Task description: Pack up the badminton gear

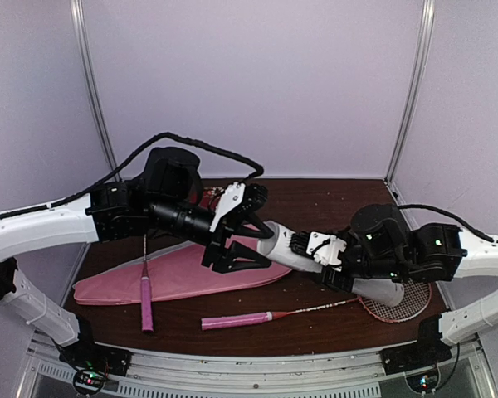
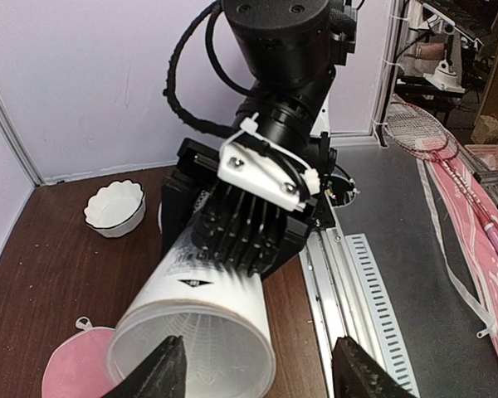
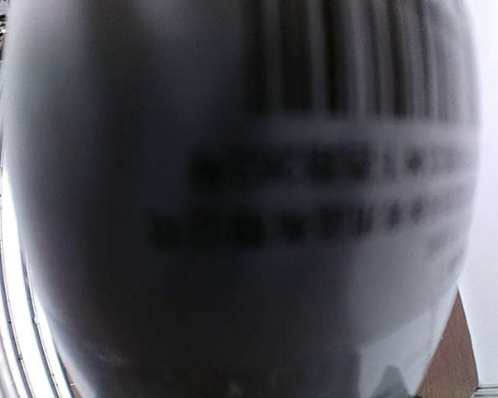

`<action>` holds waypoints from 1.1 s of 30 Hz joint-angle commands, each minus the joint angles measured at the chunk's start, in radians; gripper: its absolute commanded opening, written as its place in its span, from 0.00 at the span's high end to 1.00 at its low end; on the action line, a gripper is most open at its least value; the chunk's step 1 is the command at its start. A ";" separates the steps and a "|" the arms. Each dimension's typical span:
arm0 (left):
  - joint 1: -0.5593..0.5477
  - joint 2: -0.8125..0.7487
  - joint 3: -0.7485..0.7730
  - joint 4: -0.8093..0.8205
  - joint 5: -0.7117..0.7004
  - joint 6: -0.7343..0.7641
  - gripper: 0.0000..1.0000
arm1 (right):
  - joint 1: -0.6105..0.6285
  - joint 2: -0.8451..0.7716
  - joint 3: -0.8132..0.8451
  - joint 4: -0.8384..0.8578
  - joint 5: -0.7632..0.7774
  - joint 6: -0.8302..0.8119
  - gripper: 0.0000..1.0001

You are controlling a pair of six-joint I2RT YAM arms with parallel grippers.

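right gripper (image 1: 319, 249) clamps the long white tube (image 1: 282, 240) above the counter (image 1: 332, 199); left gripper (image 1: 232, 253) gapes open at its mouth. two thin pink-handled rackets (image 1: 147, 303) lie unpacked by the flat pink racket-shaped fabric bag (image 1: 116, 282).

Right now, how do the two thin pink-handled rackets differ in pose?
The left thin pink-handled racket crosses the pink fabric bag, pointing nearward; the right thin pink-handled racket lies sideways on the table. The left's head is hidden; the right's shows under the right arm. Both lie flat.
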 commanded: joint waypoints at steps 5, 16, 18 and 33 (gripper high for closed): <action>-0.010 0.085 0.007 0.068 0.020 -0.003 0.37 | 0.021 -0.023 0.039 0.114 0.002 -0.021 0.72; -0.007 0.115 -0.016 0.103 0.029 -0.023 0.33 | 0.023 -0.059 0.026 0.143 -0.011 -0.033 0.72; -0.008 0.120 -0.014 0.077 0.036 -0.011 0.30 | 0.023 -0.064 0.025 0.146 0.001 -0.029 0.72; 0.003 -0.025 -0.072 -0.017 -0.046 0.077 0.39 | 0.023 -0.068 0.025 0.132 0.032 0.002 0.72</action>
